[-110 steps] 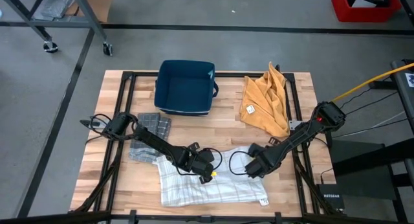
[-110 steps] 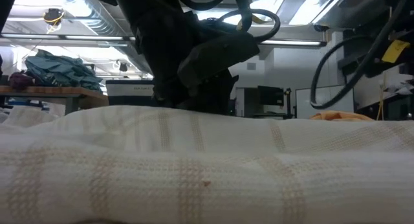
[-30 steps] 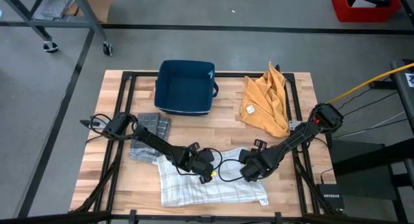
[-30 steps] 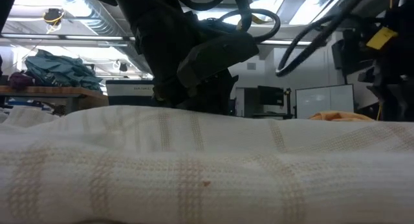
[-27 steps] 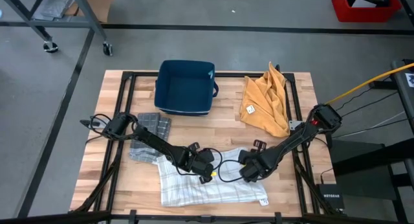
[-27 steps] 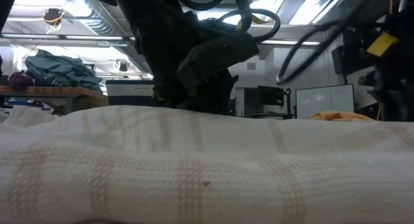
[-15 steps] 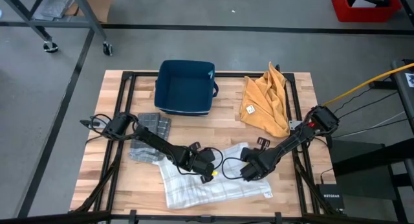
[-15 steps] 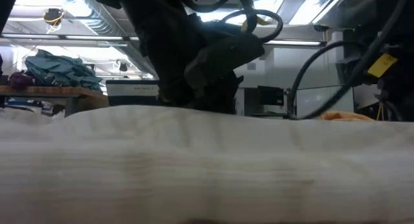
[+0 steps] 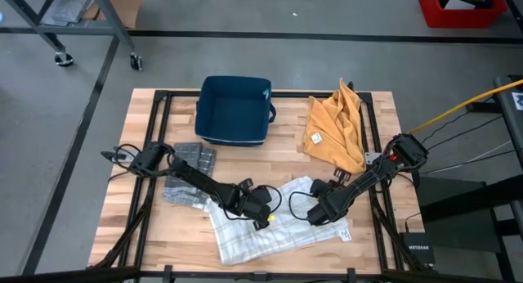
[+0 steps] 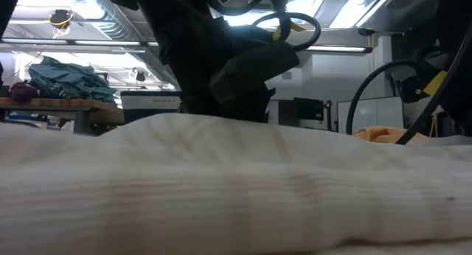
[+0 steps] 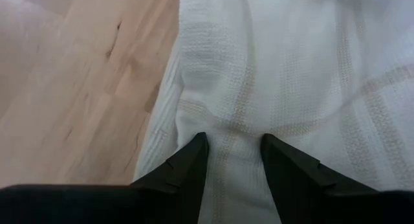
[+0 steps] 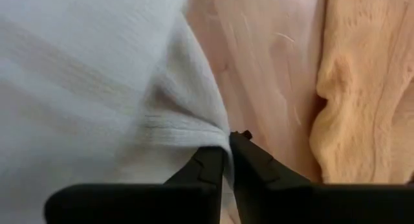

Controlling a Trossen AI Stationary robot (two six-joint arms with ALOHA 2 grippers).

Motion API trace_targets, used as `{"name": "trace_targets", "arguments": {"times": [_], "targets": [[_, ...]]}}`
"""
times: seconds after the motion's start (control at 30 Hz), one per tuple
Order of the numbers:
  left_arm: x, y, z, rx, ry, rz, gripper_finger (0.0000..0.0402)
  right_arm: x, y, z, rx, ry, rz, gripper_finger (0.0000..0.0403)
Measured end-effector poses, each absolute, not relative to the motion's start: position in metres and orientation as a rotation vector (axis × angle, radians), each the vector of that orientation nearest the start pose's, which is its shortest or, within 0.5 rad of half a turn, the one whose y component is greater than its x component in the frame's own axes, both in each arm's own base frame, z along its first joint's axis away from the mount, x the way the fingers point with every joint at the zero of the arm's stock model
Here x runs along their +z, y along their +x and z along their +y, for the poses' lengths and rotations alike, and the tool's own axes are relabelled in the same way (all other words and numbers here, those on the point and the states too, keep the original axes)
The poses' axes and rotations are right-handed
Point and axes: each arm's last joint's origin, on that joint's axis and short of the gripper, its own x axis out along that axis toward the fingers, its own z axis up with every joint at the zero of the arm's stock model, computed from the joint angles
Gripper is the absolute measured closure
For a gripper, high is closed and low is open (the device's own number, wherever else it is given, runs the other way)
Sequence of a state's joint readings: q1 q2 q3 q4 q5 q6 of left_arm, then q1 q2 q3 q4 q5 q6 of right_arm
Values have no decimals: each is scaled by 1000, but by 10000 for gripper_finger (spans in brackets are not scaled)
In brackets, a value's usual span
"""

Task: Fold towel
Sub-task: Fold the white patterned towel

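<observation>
A white checked towel (image 9: 274, 222) lies rumpled on the near half of the wooden surface (image 9: 147, 226), between the two arms, as a fold gets under way. The right gripper (image 9: 320, 208) has its jaws closed on a pinch of the towel's edge nearest the mustard-yellow cloth (image 9: 337, 128), the fabric bunching into a ridge at the fingertips (image 12: 213, 162). The left gripper (image 9: 260, 204) sits with its jaws parted, pressed down on the towel near its other side, a band of weave showing between the fingers (image 11: 187, 162). The cloth looks light, soft and limp: it should drape and drag rather than hold any shape, and a thin pinch could slip. Corners and hems look like the surest places to take hold. A blue bin (image 9: 235, 110) and a grey folded cloth (image 9: 188, 172) lie farther off.
</observation>
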State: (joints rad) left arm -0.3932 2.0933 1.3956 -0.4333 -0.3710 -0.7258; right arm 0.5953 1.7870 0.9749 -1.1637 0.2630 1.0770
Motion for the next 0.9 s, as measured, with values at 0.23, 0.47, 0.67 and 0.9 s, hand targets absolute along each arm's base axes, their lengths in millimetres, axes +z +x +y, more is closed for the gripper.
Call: {"name": "trace_targets", "arguments": {"times": [0.23,0.47,0.67,0.9], "targets": [[135,390,-151,349,-236,987,259,136,214,135,-735,-3,1558,366],[135,390,-151,349,-237,985,259,139,211,132,-775,-78,1541,303],[135,390,-151,349,-238,983,259,146,203,123,-931,-162,1508,229],[135,391,-151,348,-240,980,259,148,201,122,-951,-175,1521,180]]}}
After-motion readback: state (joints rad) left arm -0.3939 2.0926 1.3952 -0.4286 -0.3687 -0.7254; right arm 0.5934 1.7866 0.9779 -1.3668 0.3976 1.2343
